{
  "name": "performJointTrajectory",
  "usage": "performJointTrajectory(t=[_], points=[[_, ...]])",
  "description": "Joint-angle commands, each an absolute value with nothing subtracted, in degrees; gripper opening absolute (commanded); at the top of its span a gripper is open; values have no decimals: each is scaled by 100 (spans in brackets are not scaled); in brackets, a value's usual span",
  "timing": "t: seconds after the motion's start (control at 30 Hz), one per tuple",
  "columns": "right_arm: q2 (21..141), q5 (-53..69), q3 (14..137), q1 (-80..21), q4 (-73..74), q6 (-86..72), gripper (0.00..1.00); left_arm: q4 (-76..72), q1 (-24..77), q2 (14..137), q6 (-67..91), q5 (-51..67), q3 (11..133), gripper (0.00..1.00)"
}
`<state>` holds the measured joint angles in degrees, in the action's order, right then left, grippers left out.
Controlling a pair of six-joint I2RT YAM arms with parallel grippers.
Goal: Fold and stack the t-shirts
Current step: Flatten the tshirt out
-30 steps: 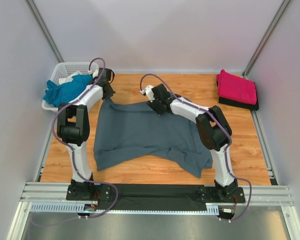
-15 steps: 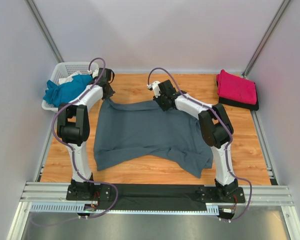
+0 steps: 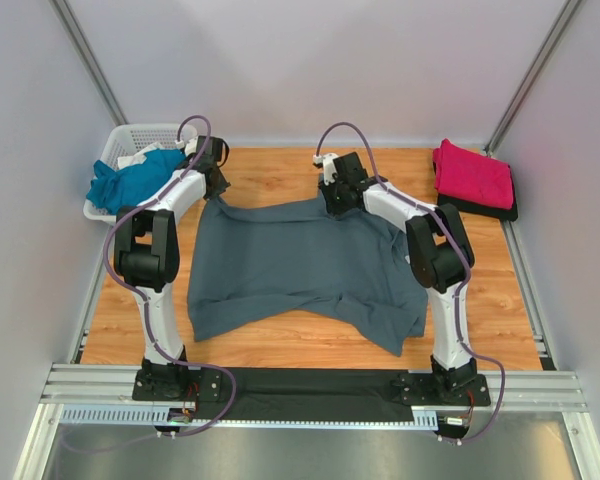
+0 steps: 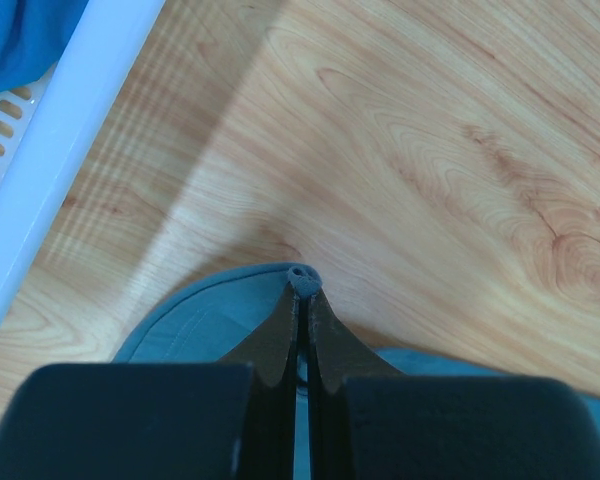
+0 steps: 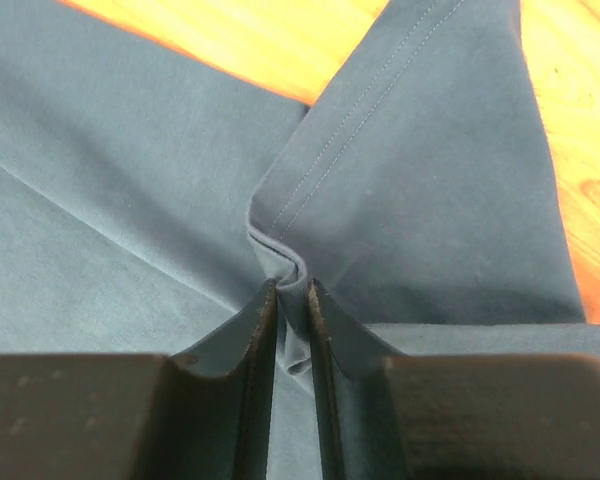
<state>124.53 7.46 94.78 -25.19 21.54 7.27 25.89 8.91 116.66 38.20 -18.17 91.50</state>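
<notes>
**Right jaws close on grey tee's far edge, further from the basket**

- The white basket [image 3: 123,133] sits at the bench's [image 3: 270,172] far left corner. The teal tee [image 3: 130,182] is heaped in it, not yet folded.
- Just right of the basket, your left jaws are shut tight on a corner of the slate-grey tee [image 3: 290,262]. A small nub of cloth pokes past the tips in the wrist view. They have held this spot for the last second.
- The grey tee lies spread on the bench, right of the basket. Its near edge is rumpled, and one corner trails out on the side away from the basket.
- Your right jaws have narrowed over the last second onto a pinch of stitched edge, and cloth is bunched between the tips. They got there part open, moving further from the basket and slightly toward the back wall.
- The far edge runs much as before between your two grips.
- My reading is that you are laying the tee flat and no fold has begun. The near edge needs smoothing before you start one.
- Farthest from the basket, the pink tee [image 3: 473,172] lies folded on a dark folded garment [image 3: 480,209], so the stack is started.
</notes>
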Motion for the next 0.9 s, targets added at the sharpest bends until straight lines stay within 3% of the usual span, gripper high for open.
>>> performJointTrajectory(t=[0.0,0.03,0.07,0.43,0.87], points=[[12515,871,9677,-2531,1802,493,9,2496,914,11487,3771,-1872,9114,0],[12524,809,9677,-2523,1767,466,1,2496,914,11487,3771,-1881,9123,0],[12551,713,9685,-2522,1741,388,0,2505,914,11487,3762,-1872,9123,0],[11567,1178,9676,-1803,967,-895,1,2391,914,11101,3279,-1679,9395,0],[10793,255,11223,-1249,931,-185,1,3067,607,10442,3208,-1028,10563,0]])
